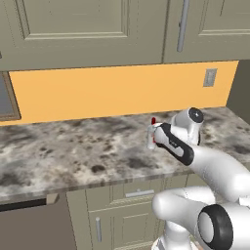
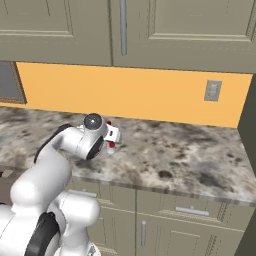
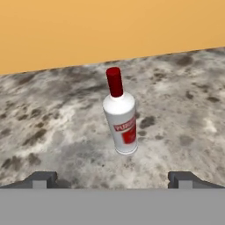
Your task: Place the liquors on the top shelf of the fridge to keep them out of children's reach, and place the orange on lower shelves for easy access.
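One liquor bottle (image 3: 121,118) stands upright on the speckled stone counter (image 3: 52,132); it is pale, with a red cap and a red-printed label. My gripper (image 3: 114,180) is open and level with it, a short way in front of it. The bottle lies centred between the two dark fingertips (image 3: 43,179) and nothing sits between them. From the base cameras my white hand covers most of the bottle, leaving its red cap (image 1: 153,120) (image 2: 109,122) poking out above. The orange and the fridge with its shelves are out of view.
An orange wall (image 1: 107,90) with a grey outlet (image 1: 210,77) backs the counter. Beige cupboards (image 1: 78,29) hang above, and drawers (image 2: 192,210) sit under the counter's front edge. A dark framed panel (image 1: 6,97) stands at the far left. A dark wall (image 2: 247,130) ends the counter on the right.
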